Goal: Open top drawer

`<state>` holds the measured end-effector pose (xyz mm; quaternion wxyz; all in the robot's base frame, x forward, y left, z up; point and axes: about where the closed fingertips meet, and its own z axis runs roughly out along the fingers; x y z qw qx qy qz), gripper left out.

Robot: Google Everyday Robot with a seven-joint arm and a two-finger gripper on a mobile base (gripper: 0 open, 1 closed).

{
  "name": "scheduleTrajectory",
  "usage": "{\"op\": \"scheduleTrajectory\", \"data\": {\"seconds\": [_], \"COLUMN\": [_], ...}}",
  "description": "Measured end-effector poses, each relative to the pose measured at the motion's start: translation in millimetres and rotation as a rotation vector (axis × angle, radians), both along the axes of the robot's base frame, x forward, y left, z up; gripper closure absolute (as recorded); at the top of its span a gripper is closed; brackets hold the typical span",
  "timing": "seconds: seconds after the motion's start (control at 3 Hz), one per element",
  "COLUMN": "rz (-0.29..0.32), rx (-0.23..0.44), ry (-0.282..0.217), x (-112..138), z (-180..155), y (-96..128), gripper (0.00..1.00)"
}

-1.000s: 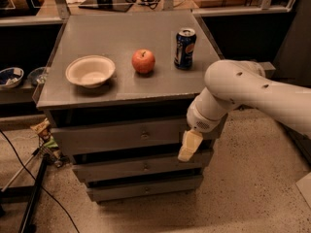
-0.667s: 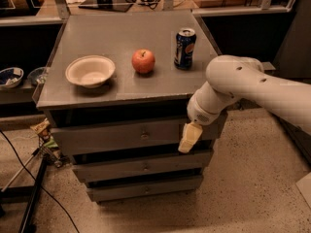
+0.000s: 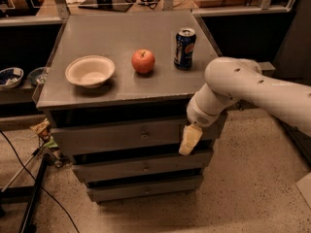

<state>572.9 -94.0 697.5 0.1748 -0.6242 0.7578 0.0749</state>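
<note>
The top drawer [image 3: 107, 139] is a wide grey flat front just under the cabinet top, with a small round metal knob [image 3: 144, 132] at its centre. Two shorter grey drawers [image 3: 141, 166] are stacked below it. My gripper [image 3: 190, 140] is cream-coloured and hangs from the white arm [image 3: 243, 89]. It points down in front of the right end of the top drawer's front, well to the right of the knob. It holds nothing that I can see.
On the grey cabinet top [image 3: 126, 33] stand a white bowl [image 3: 90, 71], a red apple [image 3: 143, 61] and a blue soda can [image 3: 184, 48]. A shelf with bowls [image 3: 10, 76] is at the left. Cables and a black stand [image 3: 34, 193] lie on the speckled floor at the lower left.
My gripper has shifted slightly in front of the right end of the top drawer. The drawers and the things on top have not moved.
</note>
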Motion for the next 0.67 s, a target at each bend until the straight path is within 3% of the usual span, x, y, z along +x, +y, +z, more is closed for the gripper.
{"op": "scheduleTrajectory", "data": {"seconds": [0.67], "rz": [0.033], "rx": [-0.004], "ry": [0.031], "x": [-4.2], "z": [-16.2], "y": [2.2], "gripper": [0.0]}}
